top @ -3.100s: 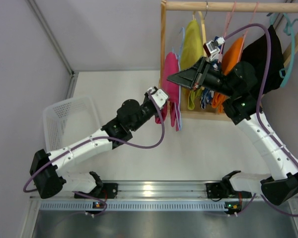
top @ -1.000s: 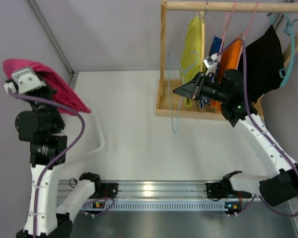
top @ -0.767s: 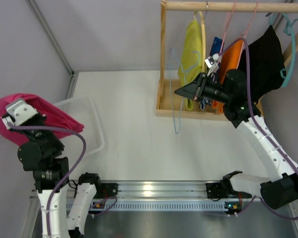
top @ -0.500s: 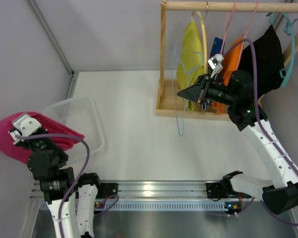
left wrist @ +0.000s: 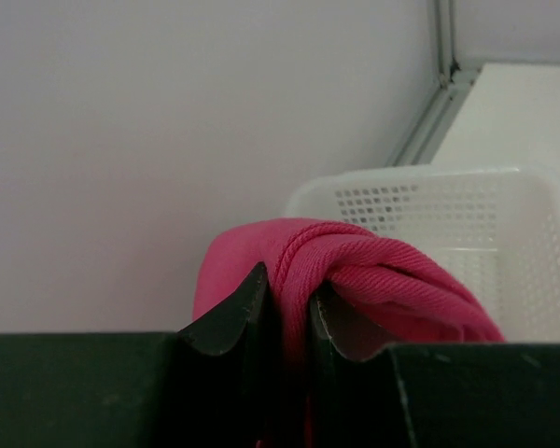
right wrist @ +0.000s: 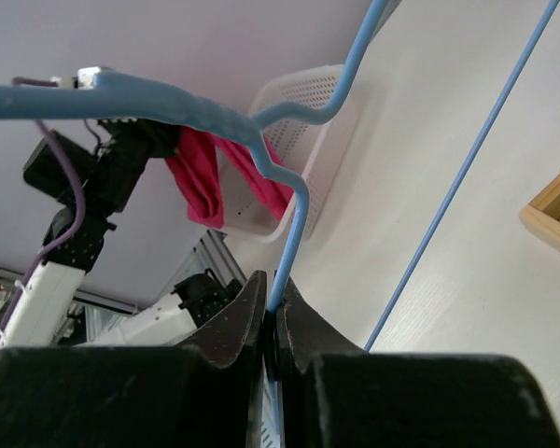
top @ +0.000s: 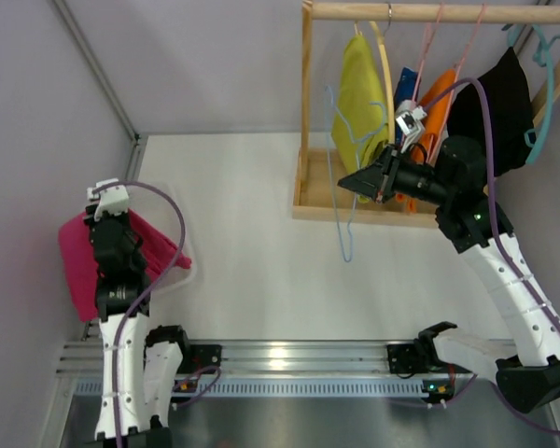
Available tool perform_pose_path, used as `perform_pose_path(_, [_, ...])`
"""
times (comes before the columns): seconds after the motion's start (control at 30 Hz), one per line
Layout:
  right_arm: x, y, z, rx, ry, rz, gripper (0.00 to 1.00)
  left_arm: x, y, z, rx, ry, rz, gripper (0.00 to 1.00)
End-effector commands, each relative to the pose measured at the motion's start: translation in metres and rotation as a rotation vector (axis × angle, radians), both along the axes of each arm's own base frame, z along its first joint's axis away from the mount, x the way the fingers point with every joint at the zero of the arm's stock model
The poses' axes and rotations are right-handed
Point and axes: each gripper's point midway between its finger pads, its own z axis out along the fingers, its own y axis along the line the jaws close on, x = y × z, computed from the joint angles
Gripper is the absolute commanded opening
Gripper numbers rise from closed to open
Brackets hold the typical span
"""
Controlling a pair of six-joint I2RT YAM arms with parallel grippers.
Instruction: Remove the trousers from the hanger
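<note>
Left gripper [left wrist: 285, 291]: closed to a narrow gap, with a thick fold of the magenta-pink trousers [left wrist: 373, 271] bunched between my jaws. The cloth bulges out past both fingertips. In the overhead view I hold this arm upright at the near left of the table [top: 252, 215], close to the wall [top: 37, 112], and the trousers drape down to both the left and right of my grip. They hang free of any hanger. The white basket [left wrist: 420, 201] sits just beyond and below them; the right wrist view shows the pink cloth hanging against the basket's near side, but I cannot tell whether it touches.

Right gripper [right wrist: 273, 301]: pinched fully together on the thin wire of the blue hanger [right wrist: 149, 98]. The jaws meet on the wire with no gap visible. This hanger carries no garment. Overhead, it dangles below my grip, in front of the wooden rack [top: 429, 11], its lower end above the table. I cannot tell whether its hook rests on the rail.

Rack contents: the yellow-green trousers [top: 359, 93] hang on their own hanger, just left of my right gripper. An orange garment [top: 439, 93] and a black garment [top: 490, 112] hang further right, partly behind my right arm.

The left gripper and the right gripper stand well apart, on opposite sides of the table.
</note>
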Motion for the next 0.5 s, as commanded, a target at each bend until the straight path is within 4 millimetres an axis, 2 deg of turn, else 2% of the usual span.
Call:
perform_pose_path(0.0, [-0.005,-0.007,0.031,0.014,-0.106,-0.014,0.00,0.044,-0.009,0.031,0.000,-0.159,-0.105,0.00])
perform_pose_path(0.03, [-0.005,-0.007,0.032,0.015,-0.111,-0.017,0.00,0.054,-0.010,0.030,-0.018,-0.171,-0.116,0.00])
perform_pose_path(0.1, [-0.005,-0.007,0.032,0.014,-0.108,-0.020,0.00,0.090,-0.009,0.008,-0.057,-0.109,-0.145,0.00])
perform_pose_path(0.13, [-0.004,-0.007,0.031,0.012,-0.104,-0.021,0.00,0.098,-0.010,-0.004,-0.075,-0.079,-0.155,0.00])
perform_pose_path(0.17, [-0.004,-0.008,0.031,0.012,-0.106,-0.021,0.00,0.107,-0.010,0.000,-0.082,-0.089,-0.163,0.00])
perform_pose_path(0.23, [-0.004,-0.008,0.032,0.010,-0.109,-0.022,0.00,0.124,-0.010,-0.011,-0.111,-0.064,-0.174,0.00])
perform_pose_path(0.27, [-0.003,-0.008,0.031,0.009,-0.106,-0.022,0.00,0.138,-0.007,-0.025,-0.131,-0.023,-0.168,0.00])
perform_pose_path(0.3, [-0.003,-0.007,0.032,0.010,-0.107,-0.022,0.00,0.145,-0.006,-0.032,-0.147,-0.009,-0.164,0.00])
perform_pose_path(0.33, [-0.003,-0.008,0.032,0.009,-0.106,-0.028,0.00,0.156,-0.006,-0.052,-0.163,0.044,-0.168,0.00])
perform_pose_path(0.4, [-0.002,-0.009,0.032,0.005,-0.101,-0.039,0.00,0.166,-0.004,-0.066,-0.181,0.075,-0.161,0.00])
perform_pose_path(0.43, [-0.002,-0.010,0.033,0.003,-0.103,-0.043,0.00,0.172,-0.001,-0.082,-0.204,0.105,-0.144,0.00])
perform_pose_path(0.47, [-0.002,-0.010,0.031,-0.002,-0.096,-0.043,0.00,0.174,0.001,-0.089,-0.214,0.117,-0.126,0.00])
